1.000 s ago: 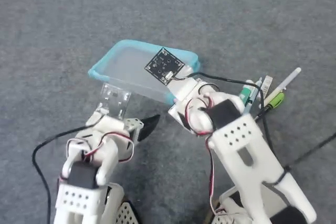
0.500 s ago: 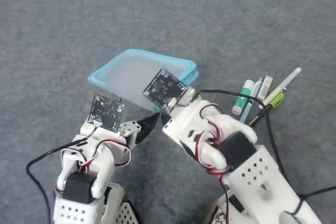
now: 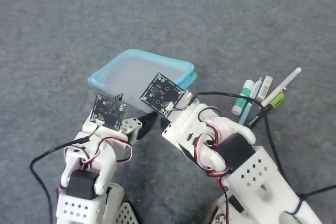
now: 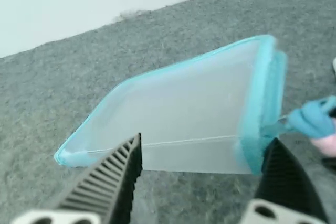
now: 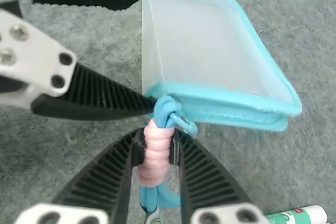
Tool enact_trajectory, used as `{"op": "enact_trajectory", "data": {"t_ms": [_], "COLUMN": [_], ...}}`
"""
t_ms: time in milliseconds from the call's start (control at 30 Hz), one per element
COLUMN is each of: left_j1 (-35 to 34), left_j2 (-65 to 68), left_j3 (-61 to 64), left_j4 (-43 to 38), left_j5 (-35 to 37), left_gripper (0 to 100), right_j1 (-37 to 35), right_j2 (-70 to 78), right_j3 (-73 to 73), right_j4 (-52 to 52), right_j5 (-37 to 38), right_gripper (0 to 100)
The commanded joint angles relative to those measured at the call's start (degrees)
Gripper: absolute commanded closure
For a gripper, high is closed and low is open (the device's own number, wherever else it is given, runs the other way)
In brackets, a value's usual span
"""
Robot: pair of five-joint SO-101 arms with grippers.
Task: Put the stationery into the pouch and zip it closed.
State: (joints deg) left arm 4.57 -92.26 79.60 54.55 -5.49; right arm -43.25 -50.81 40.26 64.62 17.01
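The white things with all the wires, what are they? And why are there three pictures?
They are two small robot arms, a left arm and a right arm, side by side on a grey table. One picture comes from a camera up high, looking down on everything. The other two come from little cameras on each arm's wrist, so you see what each claw sees. The claws are called grippers. On the table lies a see-through pouch with a blue edge. Beside it is some stationery, not in the pouch yet. The right gripper pinches the pink pull on the pouch's zipper. The left gripper is open and holds nothing, with the pouch just in front of it.
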Motion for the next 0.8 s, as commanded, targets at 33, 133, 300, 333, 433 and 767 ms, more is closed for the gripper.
{"op": "enact_trajectory", "data": {"t_ms": [33,133,300,333,433,767], "left_j1": [-3.3,-6.9,-9.1,-9.7,-10.7,-10.9], "left_j2": [1.6,1.6,1.6,1.6,1.6,1.7], "left_j3": [-0.3,0.2,0.1,0.1,0.2,1.0], "left_j4": [-3.5,-5.2,-5.4,-5.5,-6.1,-6.2], "left_j5": [-0.7,-0.7,0.9,1.1,1.1,1.2], "left_gripper": [67,67,67,67,67,67], "right_j1": [-0.6,-0.6,-0.4,-0.3,-0.1,7.2], "right_j2": [-2.8,-2.8,-2.8,-2.8,-2.8,-2.8], "right_j3": [-0.5,-0.5,0.7,1.8,5.7,8.1], "right_j4": [0.7,2.2,3.4,3.4,1.4,1.0], "right_j5": [1.0,3.1,4.7,5.3,6.2,8.4], "right_gripper": [99.2,99.2,99.2,99.2,99.2,99.2]}}
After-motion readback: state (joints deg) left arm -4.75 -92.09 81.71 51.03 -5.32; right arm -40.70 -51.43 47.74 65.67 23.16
